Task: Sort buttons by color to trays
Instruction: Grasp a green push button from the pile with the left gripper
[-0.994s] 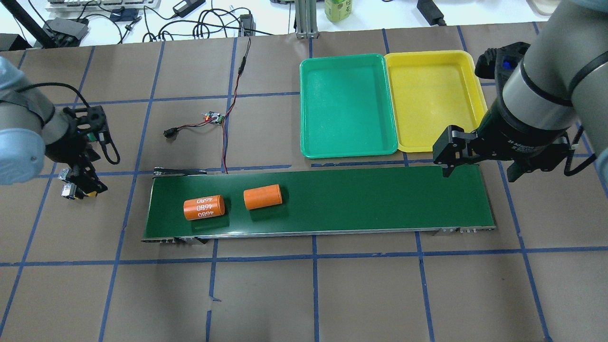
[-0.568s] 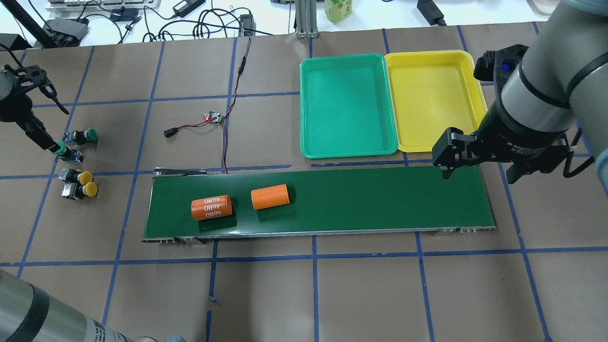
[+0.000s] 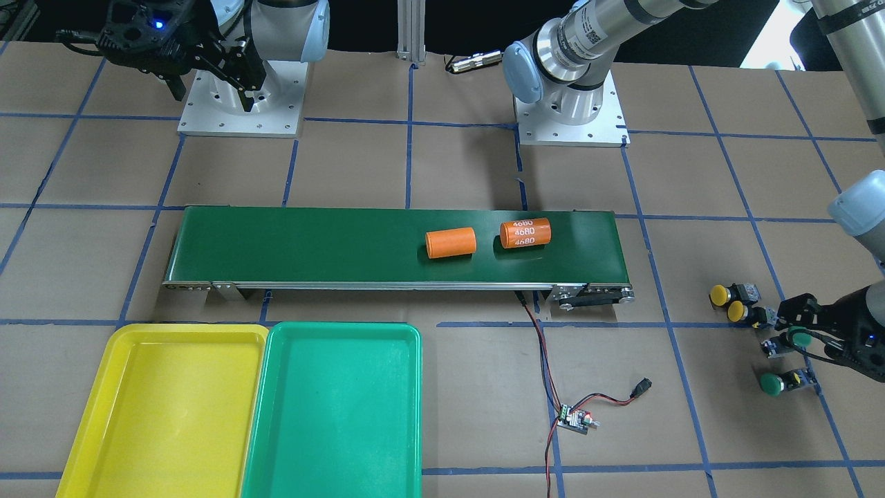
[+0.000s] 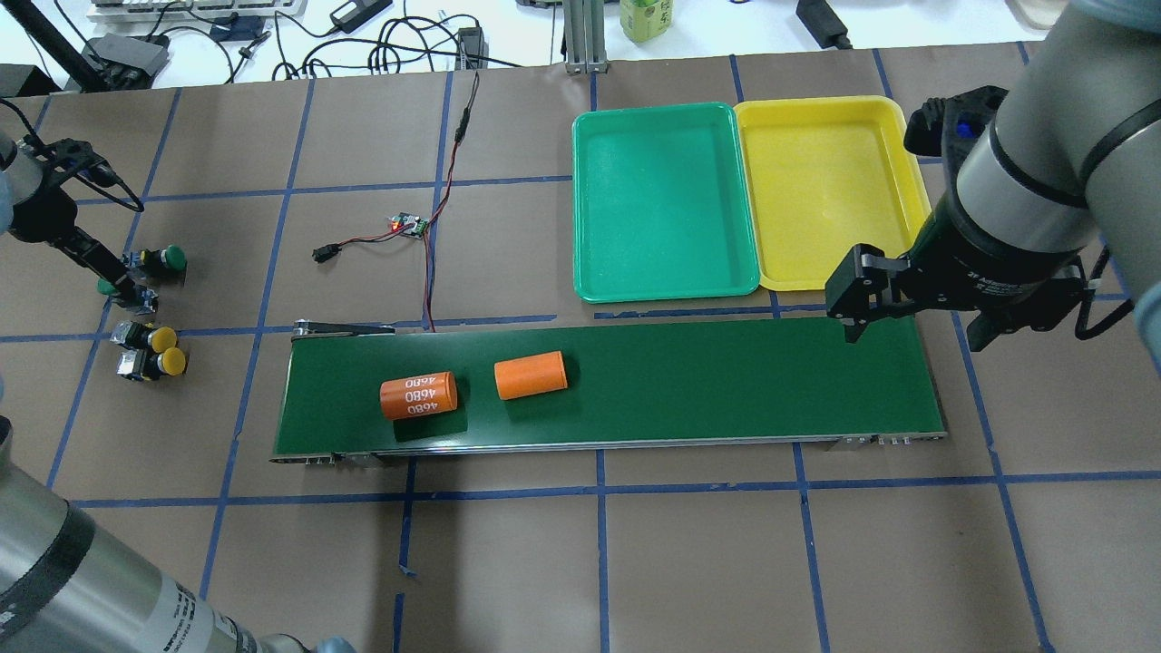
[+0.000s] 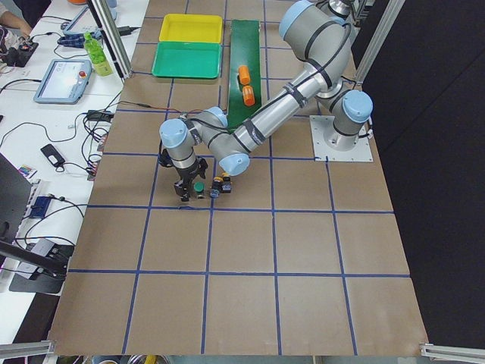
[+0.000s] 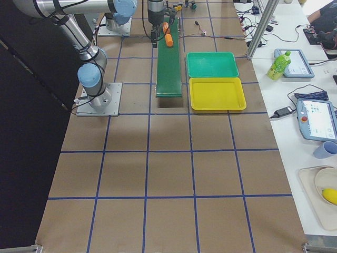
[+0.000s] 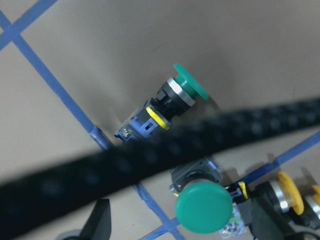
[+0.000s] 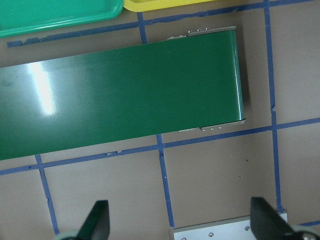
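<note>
Overhead exterior shows the table (image 4: 635,562) from above: two green buttons (image 4: 168,261) and two yellow buttons (image 4: 163,339) lie in a bunch at 9 o'clock, well apart from the green tray (image 4: 665,199) and yellow tray (image 4: 830,181), which touch at 1 o'clock. No button is in a tray yet. Two orange rolls (image 4: 418,396) lie on the belt (image 4: 726,381) in the middle. The right gripper (image 4: 912,319) hangs over the belt's 3 o'clock end with its fingers spread wide, holding nothing. From up there one green button is half hidden by the left gripper (image 4: 122,286). The left wrist view shows it better: the fingers (image 7: 99,222) are spread wide too, with one green cap (image 7: 202,207) in the gap, and I cannot tell if a finger touches it. I think the buttons are small, light and hard. The round cap looks smooth and may slip, so the boxy body under it is the better place to pinch
</note>
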You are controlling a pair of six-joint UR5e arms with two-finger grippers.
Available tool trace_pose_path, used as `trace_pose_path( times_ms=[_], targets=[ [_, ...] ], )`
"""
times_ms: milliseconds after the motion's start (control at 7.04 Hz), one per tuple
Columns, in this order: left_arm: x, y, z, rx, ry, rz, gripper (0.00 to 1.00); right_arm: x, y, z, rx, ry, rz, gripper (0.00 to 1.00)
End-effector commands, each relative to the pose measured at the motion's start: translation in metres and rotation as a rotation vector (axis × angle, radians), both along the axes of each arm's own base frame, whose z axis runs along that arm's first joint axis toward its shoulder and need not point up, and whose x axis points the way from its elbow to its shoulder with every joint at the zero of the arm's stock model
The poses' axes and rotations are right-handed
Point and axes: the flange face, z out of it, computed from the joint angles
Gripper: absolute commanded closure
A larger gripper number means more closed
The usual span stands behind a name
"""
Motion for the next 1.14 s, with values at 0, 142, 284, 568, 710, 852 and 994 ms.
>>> trace_pose_path(
  times_ms=[0,142,284,568,710,852,994],
  targets=[
    [-0.003,0.005,-0.013,0.025,0.018,0.055,0.0,0.0,0.001,0.0,0.001,0.0,-0.002,0.0],
    [-0.003,0.007,-0.014,0.034,0.009,0.09,0.34,0.0,0.003,0.002,-0.004,0.001,-0.003,0.0],
    [-0.003,0.008,-0.013,0.034,0.005,0.099,0.97,0.001,0.004,0.002,-0.005,-0.002,-0.008,0.0],
    [-0.005,0.007,-0.002,0.014,0.001,0.105,1.0,0.003,0.005,0.003,-0.007,-0.005,-0.005,0.0],
    [-0.014,0.006,0.015,0.002,-0.011,0.138,1.0,0.005,0.007,0.003,-0.005,-0.015,-0.002,0.0],
    [-0.042,0.012,0.044,0.035,-0.002,0.231,1.0,0.011,0.006,0.003,-0.01,-0.072,-0.005,0.0],
    [-0.099,0.019,0.087,0.032,0.019,0.261,1.0,0.009,0.005,0.001,0.001,-0.063,-0.003,0.0]
  ],
)
